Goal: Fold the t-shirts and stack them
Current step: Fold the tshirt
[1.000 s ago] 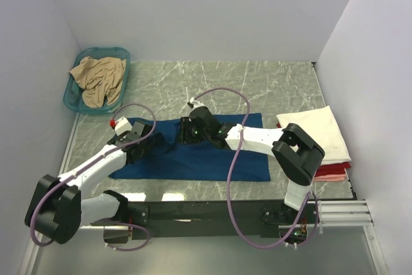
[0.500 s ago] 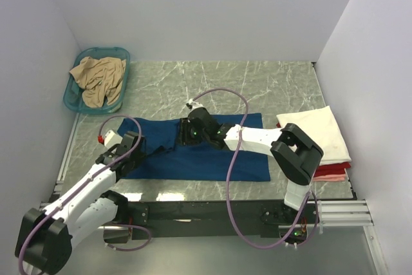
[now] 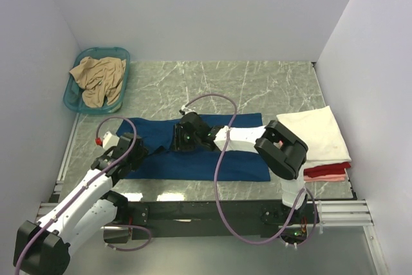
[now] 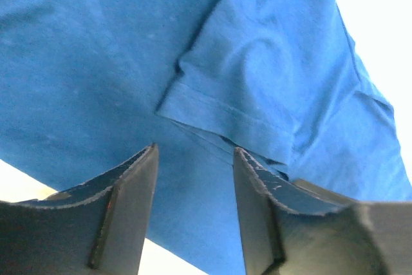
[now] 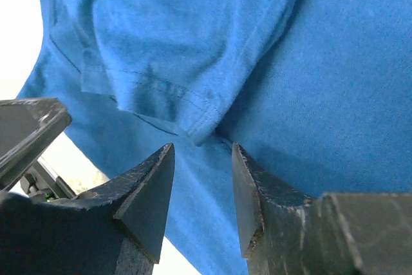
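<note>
A dark blue t-shirt [image 3: 219, 156] lies spread across the middle of the table. A bunched, folded-over sleeve [image 3: 161, 143] sits on its left part. My left gripper [image 3: 143, 147] is open and empty, low over the shirt just left of that sleeve [image 4: 238, 94]; its jaws [image 4: 195, 156] stand apart over flat blue cloth. My right gripper [image 3: 176, 138] is open and empty just right of the sleeve, its jaws [image 5: 203, 152] either side of a hemmed fold [image 5: 193, 104]. A tan shirt [image 3: 98, 78] lies crumpled in the basket. Cream-white [image 3: 315, 134], red [image 3: 329, 170] and pink [image 3: 325, 177] shirts are stacked folded at the right.
The teal plastic basket [image 3: 73, 98] stands at the back left corner. The folded stack sits by the right wall near the table's right edge. White walls close in the table at left, back and right. Bare marble shows behind the blue shirt.
My left arm has drawn back toward the near left, its gripper turning nearly in place over the shirt. My right gripper has moved left toward the bunched sleeve, its elbow folding in.
</note>
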### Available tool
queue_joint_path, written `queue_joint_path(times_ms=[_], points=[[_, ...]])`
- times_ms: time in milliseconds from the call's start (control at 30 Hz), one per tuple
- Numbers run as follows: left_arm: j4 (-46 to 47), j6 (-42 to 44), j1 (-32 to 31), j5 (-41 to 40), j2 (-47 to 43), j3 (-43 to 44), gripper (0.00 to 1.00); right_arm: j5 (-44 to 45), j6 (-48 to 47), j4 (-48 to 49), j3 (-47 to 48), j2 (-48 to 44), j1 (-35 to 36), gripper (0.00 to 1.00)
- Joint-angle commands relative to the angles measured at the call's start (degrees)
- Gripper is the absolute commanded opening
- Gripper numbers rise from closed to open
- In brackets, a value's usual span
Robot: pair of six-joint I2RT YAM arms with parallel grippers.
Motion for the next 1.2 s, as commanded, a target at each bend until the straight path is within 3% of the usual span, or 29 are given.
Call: queue_joint_path(times_ms=[0, 567, 633, 833, 1167], points=[[2.77, 0.4, 0.2, 3.23, -1.22, 1.86, 0.58, -0.13, 2.1, 1.96, 2.58, 0.83, 0.23, 0.48], [10.5, -1.71, 0.2, 12.72, 0.27, -0.95, 0.75, 0.05, 5.17, 0.47, 7.25, 4.7, -0.29, 0.4], [10.95, -3.2, 0.2, 13.08, 0.71, -1.48, 0.76, 0.05, 5.09, 0.12, 7.24, 4.27, -0.56, 0.36], [14.37, -8.73, 0.29, 14.57, 1.94, -3.06, 0.76, -0.83, 5.09, -0.85, 7.42, 2.42, -1.52, 0.02], [17.8, -11.81, 0.37, 15.28, 6.94, -0.78, 0.69, -3.99, 6.14, -0.15, 6.45, -1.36, -3.02, 0.0]])
